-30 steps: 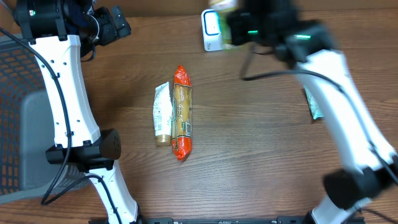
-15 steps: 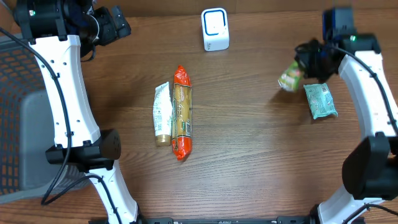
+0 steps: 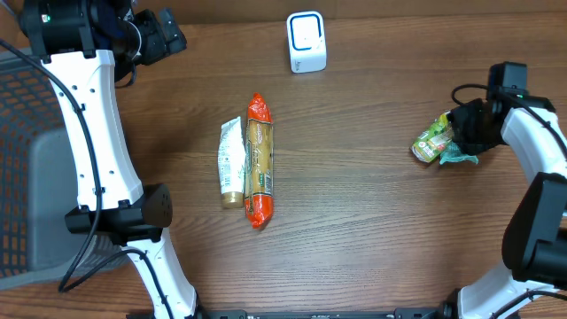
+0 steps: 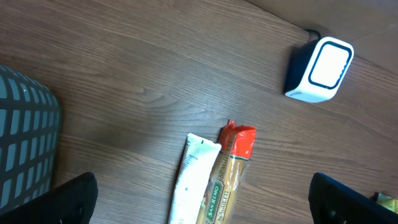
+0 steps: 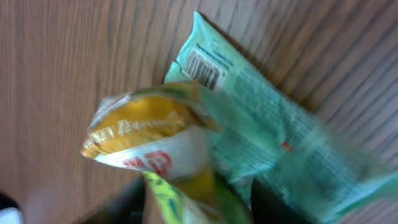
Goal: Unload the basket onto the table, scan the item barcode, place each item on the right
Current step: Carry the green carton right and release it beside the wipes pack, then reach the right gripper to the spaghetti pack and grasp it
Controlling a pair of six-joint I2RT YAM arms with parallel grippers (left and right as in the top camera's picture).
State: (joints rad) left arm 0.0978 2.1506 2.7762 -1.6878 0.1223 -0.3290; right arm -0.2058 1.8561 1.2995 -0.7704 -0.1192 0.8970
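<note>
A grey mesh basket (image 3: 18,115) is seen at the left edge of the desk (image 3: 372,230). The left arm (image 3: 89,115) is held over the far left corner, and its jaws are spread wide with nothing between them. Near the middle of the desk a white tube (image 3: 231,163) and an orange-ended pack (image 3: 259,159) are laid side by side, touching. A white scanner (image 3: 306,42) is stood at the far edge. Close to the right edge, a yellow-green pouch (image 3: 432,142) is flanked by the jaws of the right arm (image 3: 532,142) and overlaps a teal packet (image 5: 273,130) whose barcode is turned up. The wrist view is blurred, so whether the pouch is gripped cannot be told.
</note>
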